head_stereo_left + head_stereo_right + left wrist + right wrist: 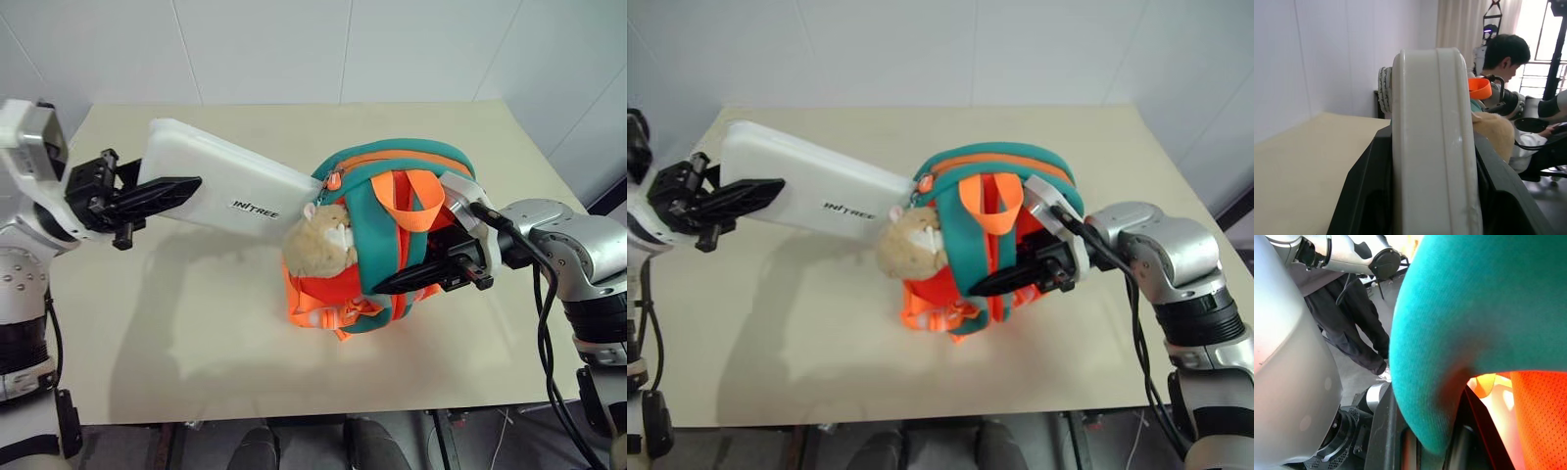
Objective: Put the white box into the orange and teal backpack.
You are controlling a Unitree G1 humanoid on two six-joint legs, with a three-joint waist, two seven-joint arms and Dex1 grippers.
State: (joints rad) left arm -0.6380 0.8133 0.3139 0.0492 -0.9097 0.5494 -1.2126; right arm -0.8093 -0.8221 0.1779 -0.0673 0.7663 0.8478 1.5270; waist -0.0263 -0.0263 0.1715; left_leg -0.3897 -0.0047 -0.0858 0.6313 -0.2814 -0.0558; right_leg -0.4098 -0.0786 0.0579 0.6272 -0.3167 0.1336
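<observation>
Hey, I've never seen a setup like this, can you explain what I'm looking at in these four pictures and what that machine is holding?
It is a two-armed humanoid robot. Two pictures come from cameras on its head, looking down at a beige table. The other two come from cameras on its wrists, looking along its fingers.

The left gripper is clamped on a flat white box, held in the air and tilted, its far end right at the backpack's zipper. In the left wrist view the box stands edge-on between the black fingers.

The right gripper is shut on teal fabric of an orange and teal backpack standing on the table. A plush hamster hangs on the backpack.

white box (230, 186), orange-and-teal backpack (392, 191), tan hamster (318, 245)
</observation>
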